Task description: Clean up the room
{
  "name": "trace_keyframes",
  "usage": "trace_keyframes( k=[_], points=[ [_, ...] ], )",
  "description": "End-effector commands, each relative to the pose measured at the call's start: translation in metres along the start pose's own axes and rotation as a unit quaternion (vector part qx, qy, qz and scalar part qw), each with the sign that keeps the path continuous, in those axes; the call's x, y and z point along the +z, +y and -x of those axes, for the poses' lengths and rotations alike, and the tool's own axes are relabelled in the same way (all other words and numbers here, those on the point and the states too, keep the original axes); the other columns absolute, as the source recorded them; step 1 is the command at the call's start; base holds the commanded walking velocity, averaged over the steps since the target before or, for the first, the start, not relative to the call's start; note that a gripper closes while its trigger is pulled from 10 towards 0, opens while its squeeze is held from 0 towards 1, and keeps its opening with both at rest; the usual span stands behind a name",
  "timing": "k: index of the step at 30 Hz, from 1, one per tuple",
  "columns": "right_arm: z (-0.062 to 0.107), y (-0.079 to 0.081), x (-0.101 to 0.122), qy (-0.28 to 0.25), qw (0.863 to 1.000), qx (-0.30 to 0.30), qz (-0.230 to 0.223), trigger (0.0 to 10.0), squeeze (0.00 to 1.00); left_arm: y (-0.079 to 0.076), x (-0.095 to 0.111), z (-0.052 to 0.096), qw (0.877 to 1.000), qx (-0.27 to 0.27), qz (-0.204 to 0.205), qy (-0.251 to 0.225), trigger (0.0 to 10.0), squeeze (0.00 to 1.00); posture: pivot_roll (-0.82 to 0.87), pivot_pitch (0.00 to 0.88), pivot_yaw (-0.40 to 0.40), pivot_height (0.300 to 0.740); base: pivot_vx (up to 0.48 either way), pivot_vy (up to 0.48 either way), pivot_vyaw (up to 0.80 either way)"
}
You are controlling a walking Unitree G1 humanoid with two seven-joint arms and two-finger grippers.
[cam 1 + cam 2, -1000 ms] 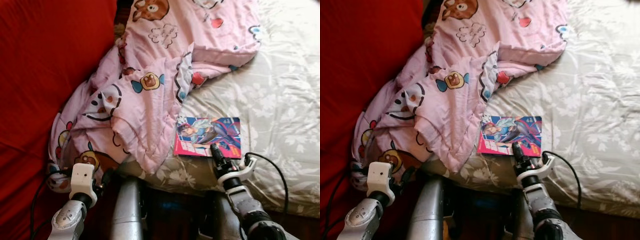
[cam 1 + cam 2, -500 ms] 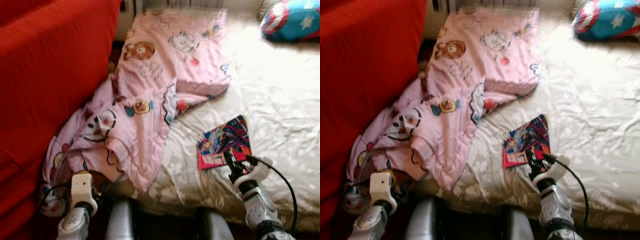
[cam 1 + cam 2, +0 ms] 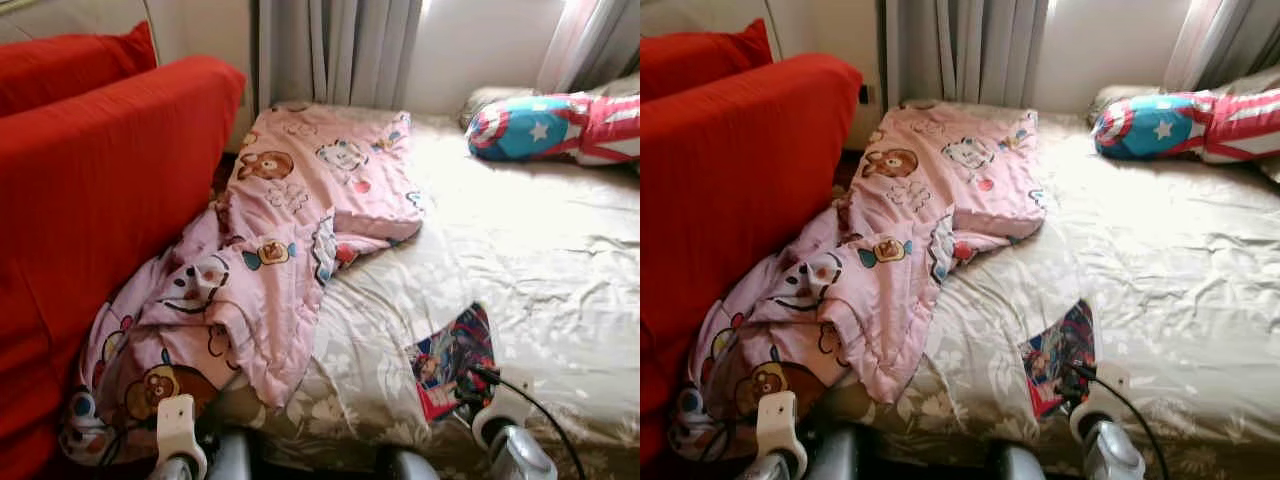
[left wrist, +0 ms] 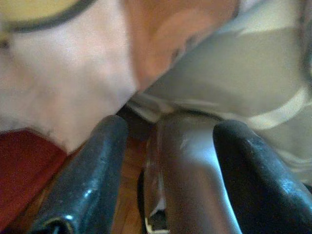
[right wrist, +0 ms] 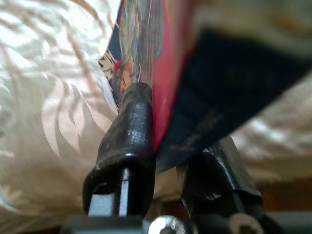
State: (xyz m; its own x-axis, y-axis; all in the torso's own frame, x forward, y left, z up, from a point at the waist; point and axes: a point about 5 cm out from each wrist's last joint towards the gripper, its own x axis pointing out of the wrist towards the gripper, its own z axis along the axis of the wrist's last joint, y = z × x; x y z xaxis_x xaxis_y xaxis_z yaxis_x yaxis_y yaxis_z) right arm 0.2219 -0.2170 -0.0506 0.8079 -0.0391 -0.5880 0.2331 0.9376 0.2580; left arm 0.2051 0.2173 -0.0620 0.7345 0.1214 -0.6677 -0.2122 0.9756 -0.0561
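The right gripper (image 5: 161,161) now pinches the comic book (image 3: 452,360), tilted up off the bed (image 3: 540,240); left gripper (image 4: 170,161) spread, idle; tidying under way.

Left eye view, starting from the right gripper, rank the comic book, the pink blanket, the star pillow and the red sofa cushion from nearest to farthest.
From the right gripper, at the bed's near edge:
1. Comic book, clamped in its fingers.
2. Pink blanket, to its left, spilling off the bed.
3. Star pillow, at the far end of the bed.
4. Red sofa cushion, far left corner; roughly level with the pillow, so this order is uncertain.
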Motion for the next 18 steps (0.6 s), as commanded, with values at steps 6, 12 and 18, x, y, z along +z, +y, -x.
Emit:
trace_keyframes(
  k=[6, 12, 18],
  points=[
    [0.02, -0.011, -0.054, 0.119, 0.993, -0.025, -0.001, 10.0, 0.0, -0.003, -0.025, 0.006, 0.998, -0.002, -0.022, 0.057, 10.0, 0.0, -0.01, 0.0, -0.081, 0.598, 0.0, 0.0, 0.0],
    [0.018, 0.0, -0.057, 0.133, 0.99, -0.011, 0.033, 10.0, 0.0, 0.002, -0.029, 0.007, 0.997, -0.004, -0.033, 0.069, 10.0, 0.0, -0.03, 0.0, -0.052, 0.633, 0.0, 0.0, 0.0],
    [0.021, -0.004, -0.061, 0.14, 0.99, -0.006, 0.034, 10.0, 0.0, 0.003, -0.029, 0.007, 0.997, -0.006, -0.038, 0.073, 10.0, 0.0, -0.02, 0.0, -0.041, 0.678, 0.0, 0.0, 0.0]
  ],
)
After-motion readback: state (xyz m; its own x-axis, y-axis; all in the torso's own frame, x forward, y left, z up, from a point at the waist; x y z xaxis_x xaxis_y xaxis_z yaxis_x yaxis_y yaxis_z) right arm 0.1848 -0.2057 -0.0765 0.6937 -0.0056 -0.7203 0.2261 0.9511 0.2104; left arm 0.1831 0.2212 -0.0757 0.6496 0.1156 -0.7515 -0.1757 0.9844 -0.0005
